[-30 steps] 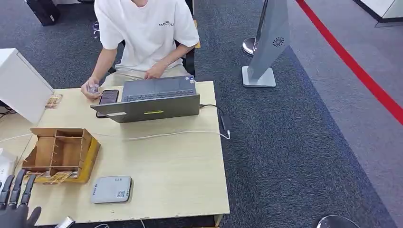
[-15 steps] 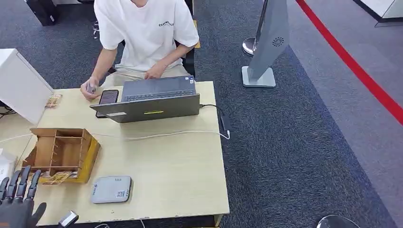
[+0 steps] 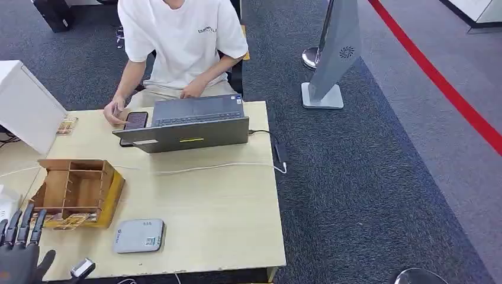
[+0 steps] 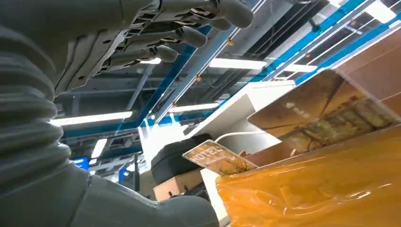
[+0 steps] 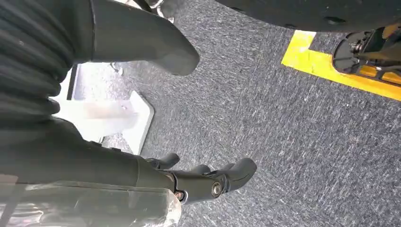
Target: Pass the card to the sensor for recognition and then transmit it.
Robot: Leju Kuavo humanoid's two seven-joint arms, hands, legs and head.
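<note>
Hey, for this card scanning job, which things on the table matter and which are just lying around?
Belongs to the job:
cards at the front of the wooden box
grey card reader
left robot hand

Just lying about:
laptop
phone
white cable

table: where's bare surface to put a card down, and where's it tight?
Biggest free patch: table right of the reader, between the white cable and the near edge. A smaller strip lies between the card box and the laptop. Crowded: the near left corner, where box, reader and left hand cluster, and the far left by the phone.
</note>
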